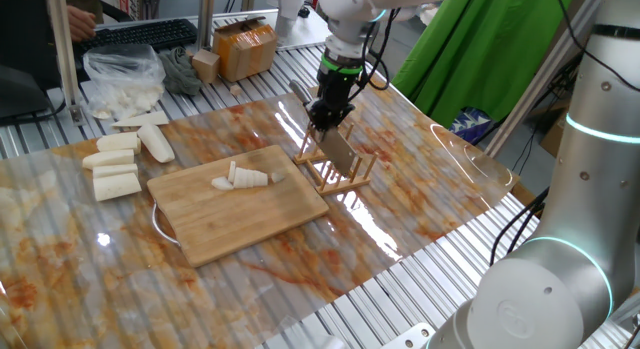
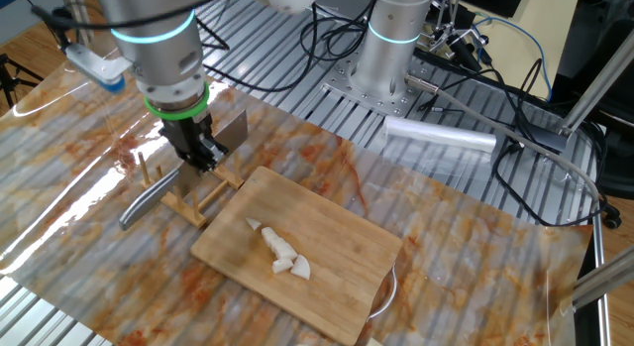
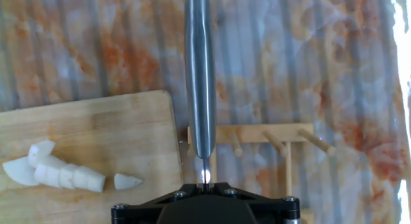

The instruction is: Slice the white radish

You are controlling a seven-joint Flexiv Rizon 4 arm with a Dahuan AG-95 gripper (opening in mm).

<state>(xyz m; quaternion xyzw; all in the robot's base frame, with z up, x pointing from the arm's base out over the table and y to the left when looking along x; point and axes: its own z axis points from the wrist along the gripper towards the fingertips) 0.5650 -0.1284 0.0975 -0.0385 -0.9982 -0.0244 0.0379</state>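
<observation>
The white radish (image 1: 245,177) lies near the middle of the wooden cutting board (image 1: 262,217), one end cut into thin slices and a small piece lying apart. It also shows in the other fixed view (image 2: 280,253) and at the lower left of the hand view (image 3: 61,174). My gripper (image 1: 328,117) is to the right of the board, over the wooden knife rack (image 1: 345,179). It is shut on the knife (image 3: 200,89), gripping it where blade meets grey handle. The blade (image 1: 341,152) is just above the rack and the handle (image 2: 149,200) sticks out beyond it.
Several bigger white cylinder chunks (image 1: 115,164) lie left of the board, with a clear bag of white pieces (image 1: 125,79) behind them. A cardboard box (image 1: 245,47) and keyboard (image 1: 145,34) stand at the back. A metal tube (image 2: 441,138) lies near the robot base (image 2: 391,49).
</observation>
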